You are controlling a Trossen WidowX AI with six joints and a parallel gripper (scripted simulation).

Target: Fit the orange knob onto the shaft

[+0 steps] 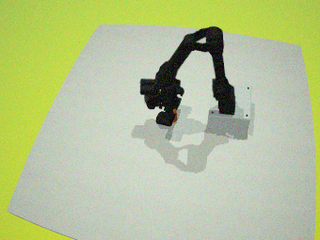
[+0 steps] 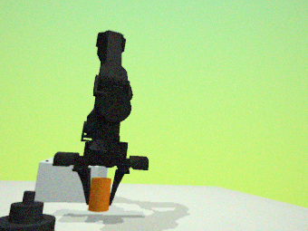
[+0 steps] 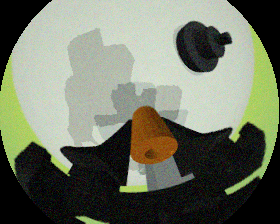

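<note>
Exterior view, left to right: at 8 o'clock I saw the dark round pedestal (image 2: 27, 225) (image 3: 192, 47), stepped in tiers, with its narrow shaft (image 2: 29, 196) (image 3: 225, 38) standing bare on top. Next came a pale box-shaped base (image 2: 56, 184) (image 1: 228, 125), partly behind my black gripper (image 2: 100, 203) (image 3: 147, 120) (image 1: 171, 120). The gripper pointed down toward 6 o'clock, its two fingers clamped on the sides of the orange knob (image 2: 100, 195) (image 3: 147, 132) (image 1: 175, 115). The knob was upright, well apart from the pedestal; I could not tell whether its underside touched the pale tabletop (image 2: 181, 197) (image 3: 35, 65) (image 1: 94, 182). Grey shadows spread to the right.

On my wrist view, a broad shadow lay toward 10 o'clock, the knob sat just below center between the fingertips, a dark hole in its near end, and the pedestal lay toward 1 o'clock from it.

From the top view, the gripper was left of center, a sliver of orange showed at its right side, and the black arm (image 1: 176, 59) arched over to the base at 3 o'clock from the knob.
</note>
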